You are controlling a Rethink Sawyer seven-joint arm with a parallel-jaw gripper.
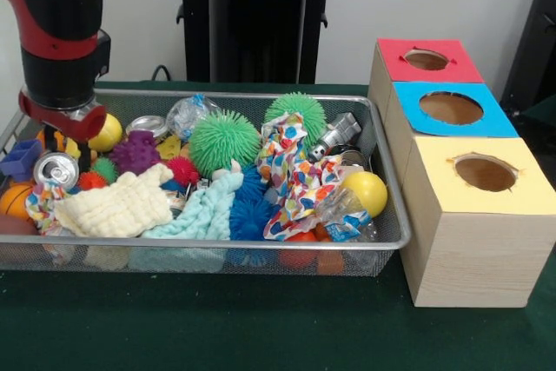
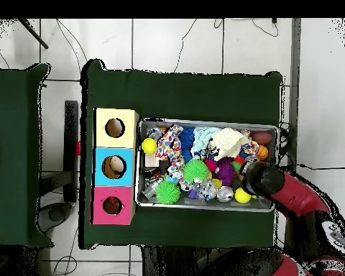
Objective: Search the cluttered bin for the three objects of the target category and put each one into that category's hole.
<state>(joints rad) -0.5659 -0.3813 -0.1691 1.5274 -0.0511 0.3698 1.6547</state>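
Observation:
The silver wire mesh bin is full of clutter; it also shows in the overhead view. My gripper is down in the bin's far left corner in the front view, under the red and black wrist. A bit of something orange shows right beside it. Whether it is held cannot be told. In the overhead view the arm covers that spot. No tan-orange plush shows. The red-topped box's hole is at the far right, beyond the bin, and also shows in the overhead view.
Blue-topped and yellow-topped boxes stand nearer than the red one. In the bin: green spiky balls, a purple one, yellow balls, a cream cloth, a spotted cloth, a can.

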